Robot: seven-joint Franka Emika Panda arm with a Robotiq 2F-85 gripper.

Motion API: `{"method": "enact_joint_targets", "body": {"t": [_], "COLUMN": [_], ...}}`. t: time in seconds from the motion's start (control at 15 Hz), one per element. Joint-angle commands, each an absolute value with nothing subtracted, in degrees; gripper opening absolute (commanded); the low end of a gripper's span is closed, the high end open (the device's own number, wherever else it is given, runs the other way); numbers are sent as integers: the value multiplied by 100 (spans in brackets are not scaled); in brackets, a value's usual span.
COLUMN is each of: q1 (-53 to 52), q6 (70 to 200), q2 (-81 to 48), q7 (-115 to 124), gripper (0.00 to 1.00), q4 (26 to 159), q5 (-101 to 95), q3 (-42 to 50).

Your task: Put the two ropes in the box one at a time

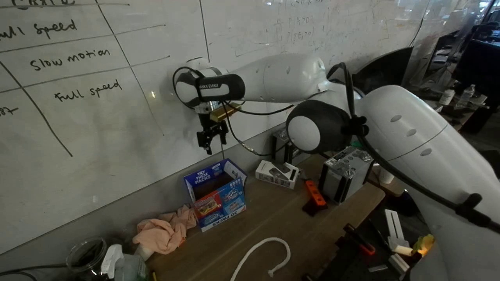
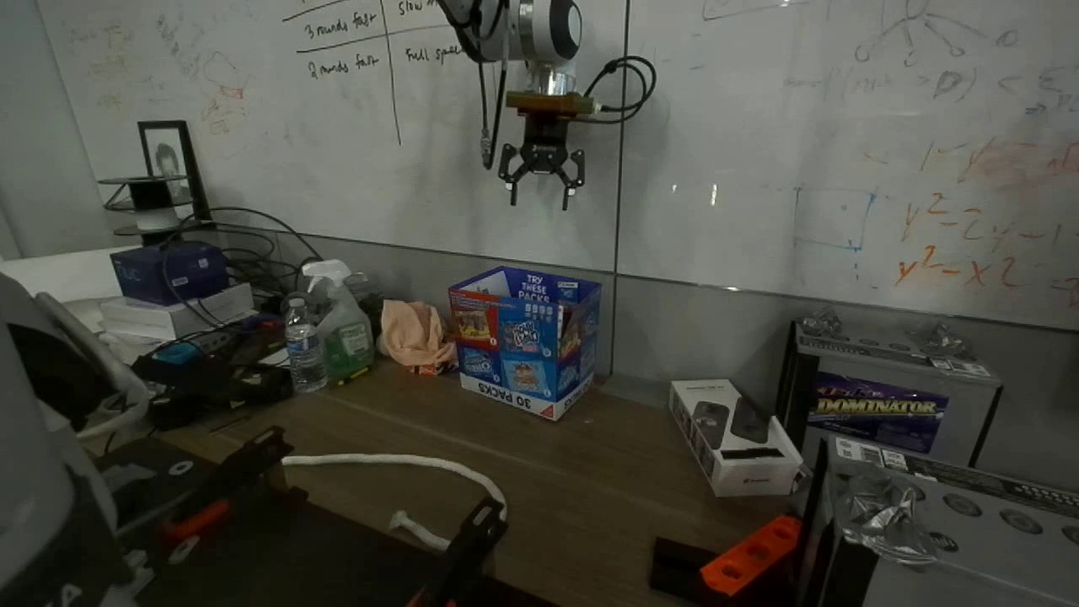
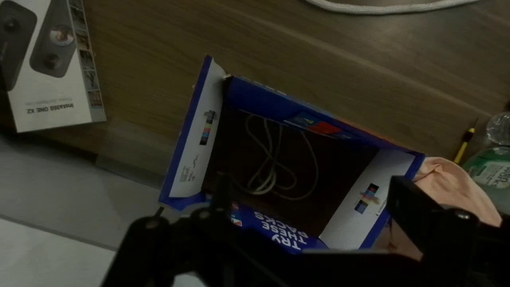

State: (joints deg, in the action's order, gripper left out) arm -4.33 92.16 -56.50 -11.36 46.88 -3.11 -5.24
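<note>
Pincer spread above the open box
Inside, beneath the fingers, lies a looped pale rope — a white rope curves on the worktop, below and well apart.

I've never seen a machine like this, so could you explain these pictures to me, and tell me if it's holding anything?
It's a white robot arm ending in a black gripper, a kind of mechanical hand. Two pictures are taken from cameras standing outside the robot; the remaining one comes from a camera on its wrist, looking down into an open snack box. On the wooden table, a white rope lies in a curve, apart from the snack box. A looped rope lies inside the snack box. Nearby are a peach cloth, a spray bottle and a white carton. The gripper hangs above the snack box with its jaws apart and nothing between them, so it holds nothing.
</note>
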Motion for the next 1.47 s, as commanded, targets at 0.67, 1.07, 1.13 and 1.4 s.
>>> {"method": "enact_joint_targets", "body": {"t": [0.67, 1.07, 1.13, 1.4], "q1": [-484, -615, -630, -712], "q6": [11998, 13182, 13376, 14292], "q2": [-3747, -2878, -2720, -2222], "q7": [1146, 2479, 2674, 3462], "gripper": [100, 100, 100, 100], "q4": [8646, 10304, 10602, 11848], "q5": [158, 586, 683, 1265], "q3": [-300, -101, -86, -93]}}
